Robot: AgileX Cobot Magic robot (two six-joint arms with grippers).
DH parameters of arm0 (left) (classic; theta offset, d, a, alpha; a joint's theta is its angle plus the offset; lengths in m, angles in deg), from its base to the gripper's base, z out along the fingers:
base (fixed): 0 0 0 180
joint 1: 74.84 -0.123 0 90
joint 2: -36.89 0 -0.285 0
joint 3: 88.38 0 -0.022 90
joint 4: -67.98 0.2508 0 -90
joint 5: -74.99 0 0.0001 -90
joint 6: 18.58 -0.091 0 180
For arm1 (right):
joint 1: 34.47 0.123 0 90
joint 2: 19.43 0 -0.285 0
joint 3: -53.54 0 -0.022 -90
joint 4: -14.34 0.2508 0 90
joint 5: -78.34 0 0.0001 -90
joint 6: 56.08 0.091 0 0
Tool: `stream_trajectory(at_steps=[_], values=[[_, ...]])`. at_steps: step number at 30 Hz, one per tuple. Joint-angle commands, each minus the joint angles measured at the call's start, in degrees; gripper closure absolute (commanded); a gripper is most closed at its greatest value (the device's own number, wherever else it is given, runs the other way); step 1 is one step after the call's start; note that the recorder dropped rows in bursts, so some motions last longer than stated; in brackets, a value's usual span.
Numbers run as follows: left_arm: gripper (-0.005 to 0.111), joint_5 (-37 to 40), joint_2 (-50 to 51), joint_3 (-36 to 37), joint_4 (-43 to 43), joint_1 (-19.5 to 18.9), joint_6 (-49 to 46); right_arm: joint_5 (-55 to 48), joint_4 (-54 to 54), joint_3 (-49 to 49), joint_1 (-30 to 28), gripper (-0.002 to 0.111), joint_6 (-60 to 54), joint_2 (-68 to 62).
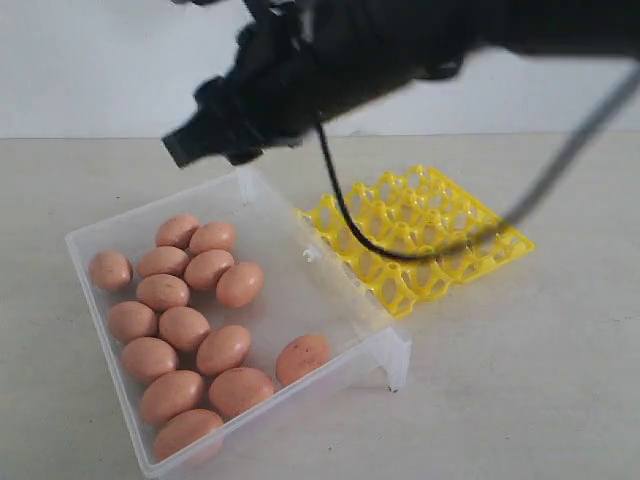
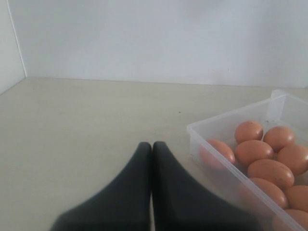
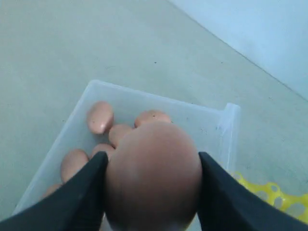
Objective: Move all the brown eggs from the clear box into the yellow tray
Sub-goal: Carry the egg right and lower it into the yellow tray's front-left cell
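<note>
Several brown eggs lie in the clear box on the left of the table. The yellow tray stands just behind the box's right side, and no egg shows in its cups. My right gripper is shut on one brown egg, held above the box with more eggs below. In the exterior view the right gripper is a dark blur over the box's far corner; the held egg is hidden there. My left gripper is shut on nothing, low over the table beside the box.
A black cable hangs from the right arm and droops across the yellow tray. A white wall closes the far edge of the table. Bare beige tabletop lies to the right and in front of the tray.
</note>
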Motion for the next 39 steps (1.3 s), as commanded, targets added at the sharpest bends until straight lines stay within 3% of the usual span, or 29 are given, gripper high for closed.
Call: stream_trajectory(at_steps=[1, 2, 3, 4, 5, 6, 8, 9, 10, 11, 12, 14, 16, 19, 23, 29, 39], values=[[0.111, 0.0, -0.17, -0.24, -0.31, 0.19, -0.03, 47.98, 3.27, -35.08, -0.38, 0.107, 3.17, 14.98], [0.111, 0.0, -0.17, -0.24, -0.31, 0.19, -0.03, 66.28, 7.99, -43.16, -0.38, 0.107, 3.03, 17.35], [0.111, 0.0, -0.17, -0.24, -0.31, 0.19, -0.03, 76.69, 11.69, -46.67, -0.38, 0.107, 2.88, 17.71], [0.111, 0.0, -0.17, -0.24, -0.31, 0.19, -0.03, 90.64, 21.95, -49.94, -0.38, 0.107, 2.34, 17.59], [0.111, 0.0, -0.17, -0.24, -0.31, 0.19, -0.03, 90.64, 33.87, -48.95, -0.38, 0.107, 2.18, 17.59], [0.111, 0.0, -0.17, -0.24, -0.31, 0.19, -0.03, 90.23, 38.08, -47.7, -1.1, 0.107, 2.18, 17.59], [0.111, 0.0, -0.17, -0.24, -0.31, 0.19, -0.03, 71.86, 32.02, -42.25, -7.85, 0.109, 5.34, 16.13], [0.111, 0.0, -0.17, -0.24, -0.31, 0.19, -0.03, 61.0, 14.49, -36.14, -15.99, 0.109, 13.85, 12.57], [0.111, 0.0, -0.17, -0.24, -0.31, 0.19, -0.03, 55.36, 0.29, -31.71, -20.14, 0.109, 21.73, 9.86], [0.111, 0.0, -0.17, -0.24, -0.31, 0.19, -0.03, 47.24, -33.29, -22.44, -26.22, 0.109, 45.75, 4.55], [0.111, 0.0, -0.17, -0.24, -0.31, 0.19, -0.03, 46.79, -54.82, -17.52, -28.24, 0.109, 60.23, 2.17], [0.111, 0.0, -0.17, -0.24, -0.31, 0.19, -0.03, 60.14, -91.48, -7.83, -33.02, 0.109, 92.42, -3.84], [0.111, 0.0, -0.17, -0.24, -0.31, 0.19, -0.03, 77.2, -105.46, 1.07, -35.53, 0.109, 103.34, -10.63], [0.111, 0.0, -0.17, -0.24, -0.31, 0.19, -0.03, 90.64, -107.91, 10.78, -36.34, 0.109, 102.55, -19.31], [0.111, 0.0, -0.17, -0.24, -0.31, 0.19, -0.03, 89.35, -107.91, 17.1, -36.34, 0.109, 97.32, -27.5], [0.111, 0.0, -0.17, -0.24, -0.31, 0.19, -0.03, 78.9, -107.91, 17.36, -36.34, 0.109, 93.06, -34.51], [0.111, 0.0, -0.17, -0.24, -0.31, 0.19, -0.03, 82.05, -99.5, 17.36, -35.87, 0.109, 78.13, -38.78]])
